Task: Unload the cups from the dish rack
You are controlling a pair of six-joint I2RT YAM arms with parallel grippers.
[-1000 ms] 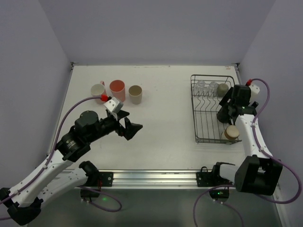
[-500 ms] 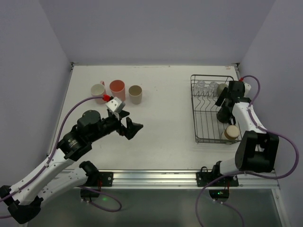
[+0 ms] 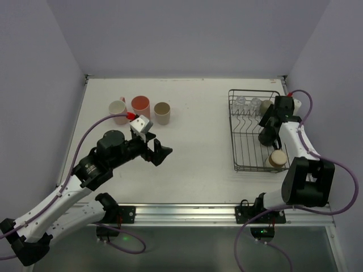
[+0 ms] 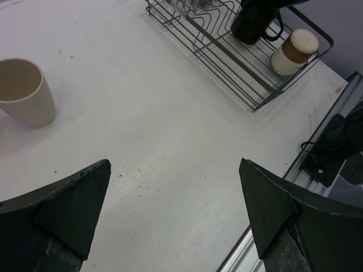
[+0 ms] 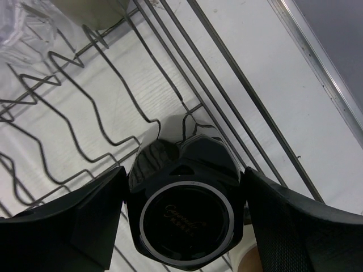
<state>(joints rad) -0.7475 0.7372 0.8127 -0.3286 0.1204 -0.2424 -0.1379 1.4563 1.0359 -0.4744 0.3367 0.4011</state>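
My left arm stretched forward and low, left tool hovering with fingers spread wide, my right arm reaching far out, right tool pointing down, its fingers flanking the black mug (gripped or merely close, I cannot tell)

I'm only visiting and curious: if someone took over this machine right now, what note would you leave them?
Left gripper: open, empty, above the table.
Right gripper: fingers either side of the black mug in the rack; whether it grips yet is unclear.
Done: three cups stand on the table, far left.
Left to do: black mug, tan cup, grey mug, clear glasses, all in the rack.
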